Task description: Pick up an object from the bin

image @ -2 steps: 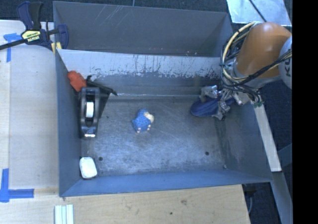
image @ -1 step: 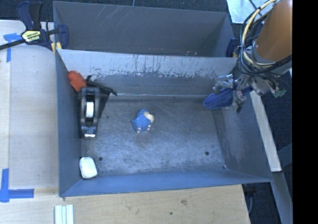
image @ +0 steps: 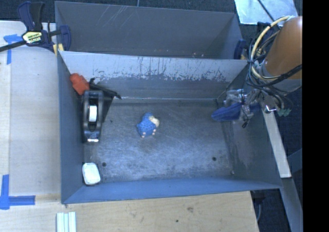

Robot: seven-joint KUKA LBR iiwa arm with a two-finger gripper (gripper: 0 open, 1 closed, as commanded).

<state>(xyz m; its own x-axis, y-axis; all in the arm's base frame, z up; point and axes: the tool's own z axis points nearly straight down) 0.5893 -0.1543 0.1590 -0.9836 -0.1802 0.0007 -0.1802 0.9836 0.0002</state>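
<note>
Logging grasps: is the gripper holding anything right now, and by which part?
Cannot be told. A dark blue thing sits at the gripper by the bin's right wall; no grip on it is visible.

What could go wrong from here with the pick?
1. The gripper hangs by the bin's right wall; going down there may hit the slope.
2. The black dispenser and orange thing crowd the left wall; a grasp there may scrape it or catch both.
3. The blue-white toy is small and may slip.
</note>
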